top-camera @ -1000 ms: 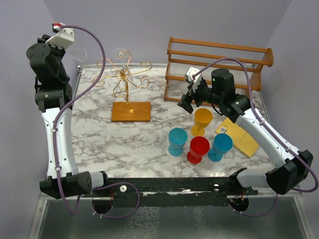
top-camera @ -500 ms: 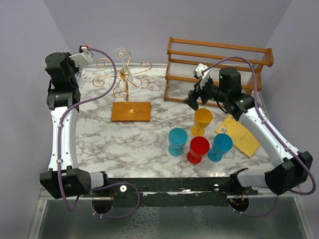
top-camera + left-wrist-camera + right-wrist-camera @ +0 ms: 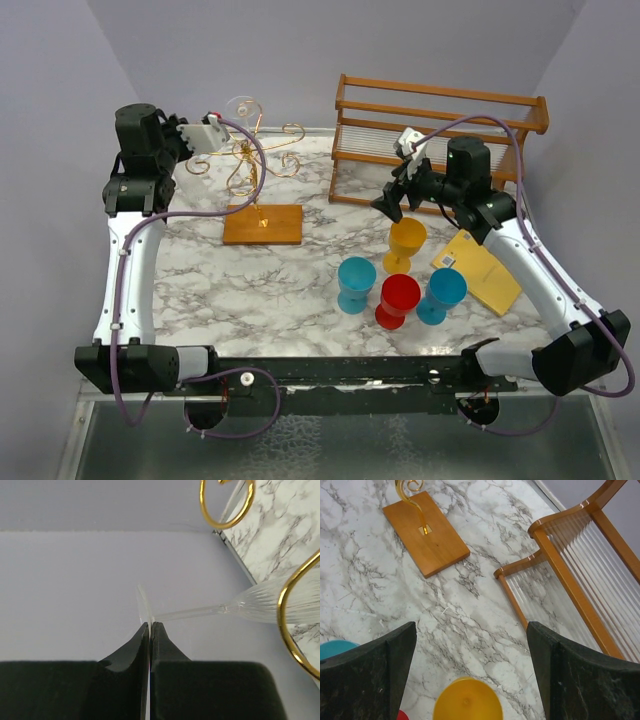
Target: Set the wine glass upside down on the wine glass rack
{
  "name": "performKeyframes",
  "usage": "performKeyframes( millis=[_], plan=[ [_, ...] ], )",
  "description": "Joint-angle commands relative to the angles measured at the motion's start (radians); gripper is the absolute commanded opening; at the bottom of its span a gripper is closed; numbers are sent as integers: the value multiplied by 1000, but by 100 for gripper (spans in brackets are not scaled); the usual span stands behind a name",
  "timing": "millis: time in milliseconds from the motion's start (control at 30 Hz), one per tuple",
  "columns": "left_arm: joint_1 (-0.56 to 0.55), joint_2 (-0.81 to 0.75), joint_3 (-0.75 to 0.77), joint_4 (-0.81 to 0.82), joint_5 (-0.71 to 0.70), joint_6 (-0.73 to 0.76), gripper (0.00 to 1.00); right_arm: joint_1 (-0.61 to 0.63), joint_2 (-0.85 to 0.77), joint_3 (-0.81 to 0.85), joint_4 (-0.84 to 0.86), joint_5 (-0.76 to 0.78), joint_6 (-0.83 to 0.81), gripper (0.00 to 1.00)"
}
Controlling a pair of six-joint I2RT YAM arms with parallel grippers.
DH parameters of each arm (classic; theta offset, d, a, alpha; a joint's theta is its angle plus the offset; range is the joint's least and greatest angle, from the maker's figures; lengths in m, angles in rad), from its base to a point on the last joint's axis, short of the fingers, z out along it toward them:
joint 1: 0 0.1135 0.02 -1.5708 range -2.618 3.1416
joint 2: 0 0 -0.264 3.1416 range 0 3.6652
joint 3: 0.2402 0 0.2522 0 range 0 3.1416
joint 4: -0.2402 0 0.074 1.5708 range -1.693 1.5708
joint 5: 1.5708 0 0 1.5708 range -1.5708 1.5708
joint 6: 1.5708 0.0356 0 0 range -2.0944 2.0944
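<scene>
Wine glass: clear stemmed wine glass point(image 3: 257, 602) with a ribbed bowl, hanging upside down in the air at the far left of the table, its flat foot up and its bowl down toward the table.
Left gripper: the left gripper point(image 3: 149, 626) has its black fingers pressed together on the rim of the glass's foot.
Wine glass rack: thin gold wire tree on a flat orange-brown wooden base point(image 3: 263, 223); in the left wrist view one gold curl point(image 3: 282, 625) crosses in front of the bowl, and whether it touches cannot be told.
Right gripper: the right gripper point(image 3: 470, 630) hangs with its jaws wide apart and nothing between them, above the yellow plastic goblet point(image 3: 406, 243).
Nearby cups: two blue goblets point(image 3: 356, 283) point(image 3: 443, 293) and a red one point(image 3: 398, 300), clustered just beside the yellow one.
Behind: large brown wooden slatted shelf rack point(image 3: 440, 125) at the far right.
Right edge: flat yellow-tan card point(image 3: 480, 272).
Surface: white marble-patterned table point(image 3: 250, 290).
</scene>
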Motion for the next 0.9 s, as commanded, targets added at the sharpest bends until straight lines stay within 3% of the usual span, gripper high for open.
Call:
performKeyframes(
  millis=[0,533,867],
  plan=[
    [-39,14,59,-91,121,53,0,-11,-25,-6,33,-41,9,91],
    [-137,96,171,-174,255,117,0,-22,-26,-10,32,-47,4,91],
    [-164,137,182,-82,294,50,0,-29,-21,-8,32,-47,6,91]
  ],
)
